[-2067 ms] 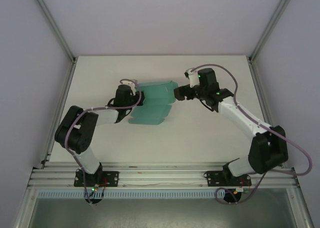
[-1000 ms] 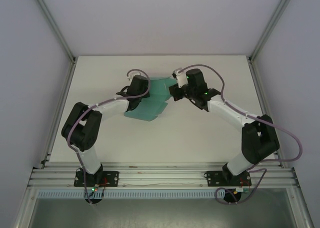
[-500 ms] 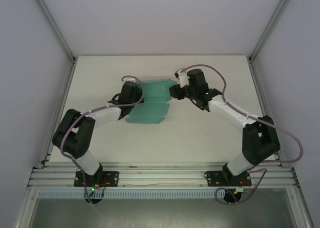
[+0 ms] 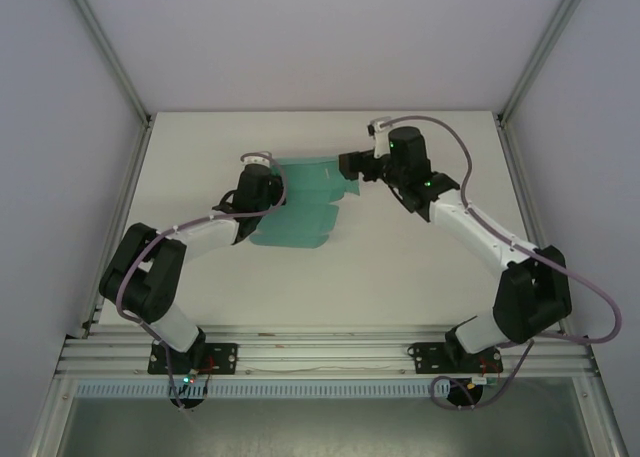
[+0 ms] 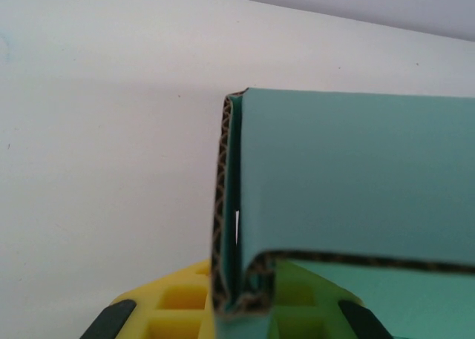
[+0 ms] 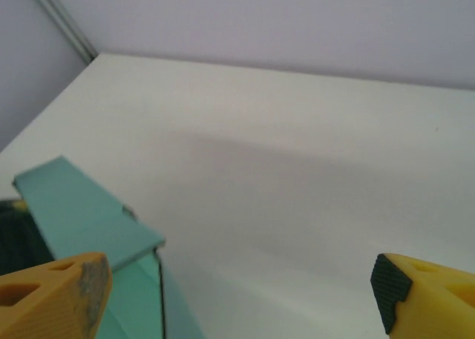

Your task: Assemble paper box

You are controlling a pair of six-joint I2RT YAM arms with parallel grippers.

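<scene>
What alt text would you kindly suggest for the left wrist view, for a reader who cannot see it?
The left gripper is shut on a folded edge of the teal-green paper box, with the white table beyond.

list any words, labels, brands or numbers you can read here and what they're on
No text can be read in these views.
paper box: plain teal card, no print on the faces shown.
table: plain white, no markings.
left arm base and right arm base: any labels there are too small to read.
</scene>
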